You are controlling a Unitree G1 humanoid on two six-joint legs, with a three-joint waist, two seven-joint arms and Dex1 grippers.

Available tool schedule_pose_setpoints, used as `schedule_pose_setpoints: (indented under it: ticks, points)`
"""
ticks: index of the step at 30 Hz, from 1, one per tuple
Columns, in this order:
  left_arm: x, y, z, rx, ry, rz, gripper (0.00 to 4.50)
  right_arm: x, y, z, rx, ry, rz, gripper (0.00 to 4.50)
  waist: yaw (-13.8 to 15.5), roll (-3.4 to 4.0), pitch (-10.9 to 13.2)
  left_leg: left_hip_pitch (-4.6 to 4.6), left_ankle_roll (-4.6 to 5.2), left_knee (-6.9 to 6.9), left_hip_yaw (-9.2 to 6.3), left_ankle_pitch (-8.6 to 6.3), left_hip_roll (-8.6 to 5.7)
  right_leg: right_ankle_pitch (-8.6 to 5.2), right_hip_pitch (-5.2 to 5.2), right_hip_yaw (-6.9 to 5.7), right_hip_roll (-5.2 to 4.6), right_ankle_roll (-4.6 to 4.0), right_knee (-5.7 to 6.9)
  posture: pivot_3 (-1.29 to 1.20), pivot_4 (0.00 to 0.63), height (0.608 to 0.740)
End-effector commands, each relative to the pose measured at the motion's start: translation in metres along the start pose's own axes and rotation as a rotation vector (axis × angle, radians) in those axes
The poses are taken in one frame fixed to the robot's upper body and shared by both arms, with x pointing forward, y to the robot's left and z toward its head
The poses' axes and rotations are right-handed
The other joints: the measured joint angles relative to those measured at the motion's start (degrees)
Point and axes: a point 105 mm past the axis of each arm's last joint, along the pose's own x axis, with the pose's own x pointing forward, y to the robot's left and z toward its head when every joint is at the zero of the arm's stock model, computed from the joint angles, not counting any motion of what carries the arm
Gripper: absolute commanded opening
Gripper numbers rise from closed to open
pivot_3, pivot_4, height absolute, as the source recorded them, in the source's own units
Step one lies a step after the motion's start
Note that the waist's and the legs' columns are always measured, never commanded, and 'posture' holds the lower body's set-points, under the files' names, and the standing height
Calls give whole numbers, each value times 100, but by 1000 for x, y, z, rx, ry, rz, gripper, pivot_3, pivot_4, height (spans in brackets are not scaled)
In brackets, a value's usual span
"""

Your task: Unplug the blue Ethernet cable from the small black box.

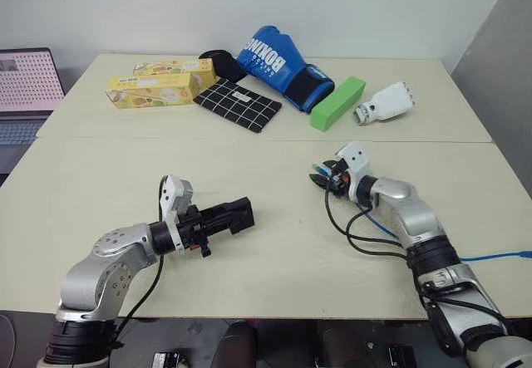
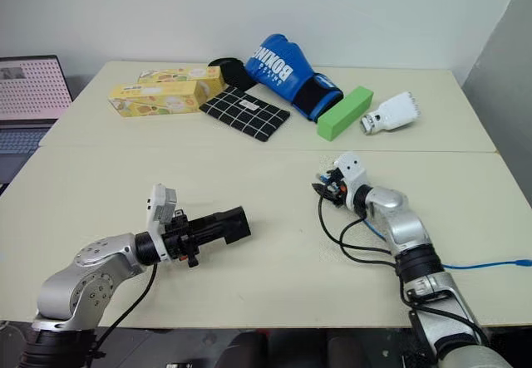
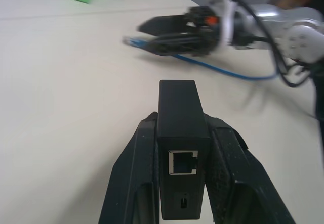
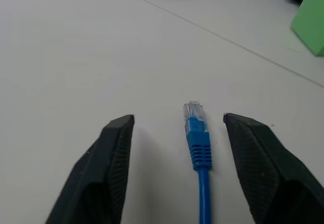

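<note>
Both parts lie apart: my left gripper [image 3: 177,183] clamps the box [image 3: 180,133], port empty; my right gripper [image 4: 177,133] splays around the loose cable [image 4: 196,138], probably released, at 3 o'clock.

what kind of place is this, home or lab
Probably a lab or test room: two plain tables pushed together by a bare wall, a laptop at the side, and unrelated props like a boxing glove and green block.

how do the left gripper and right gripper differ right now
The left gripper is shut on the small black box, whose port is empty; the right gripper is open and holds nothing. The blue Ethernet cable lies on the table between the right gripper's fingers, its plug free. Both have two black fingers.
</note>
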Motion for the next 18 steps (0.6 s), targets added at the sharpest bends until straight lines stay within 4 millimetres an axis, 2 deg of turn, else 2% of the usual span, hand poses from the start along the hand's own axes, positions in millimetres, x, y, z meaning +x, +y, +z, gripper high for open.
schedule_pose_setpoints:
  ticks: [1, 5, 9, 15, 18]
  points:
    - [-10, 30, 19, 130, -88, 196, 789, -21, 18, 39, -111, -94, 143, 3825, 0, 0, 0, 0, 0, 0, -2, 0, 0, 0, 0, -2, 0, 0, 0, 0, 150, 740]
    - [-18, 60, 26, 271, -144, 397, 789, -40, 52, 64, -171, -126, 346, 3825, -23, -1, 0, 1, 0, 0, -3, 0, -2, 0, 0, -3, 0, 0, -1, 0, 150, 740]
    - [-19, 86, 23, 355, -190, 568, 789, -46, 80, 76, -219, -110, 484, 3825, -7, -2, -1, 3, 0, 0, -5, 0, -3, 0, 2, -6, 0, 0, -1, 0, 150, 740]
    - [-22, 114, 7, 357, -239, 742, 789, -37, 91, 83, -241, -103, 507, 3825, 2, -6, -3, 0, 0, 6, -7, 0, -13, 1, 3, -10, -3, 1, 0, 0, 150, 740]
    - [-22, 119, -1, 321, -236, 766, 789, -35, 92, 83, -248, -101, 509, 3825, 2, -6, -4, -4, 0, 6, -10, 0, -12, 1, 2, -13, -7, 1, -1, 0, 150, 740]
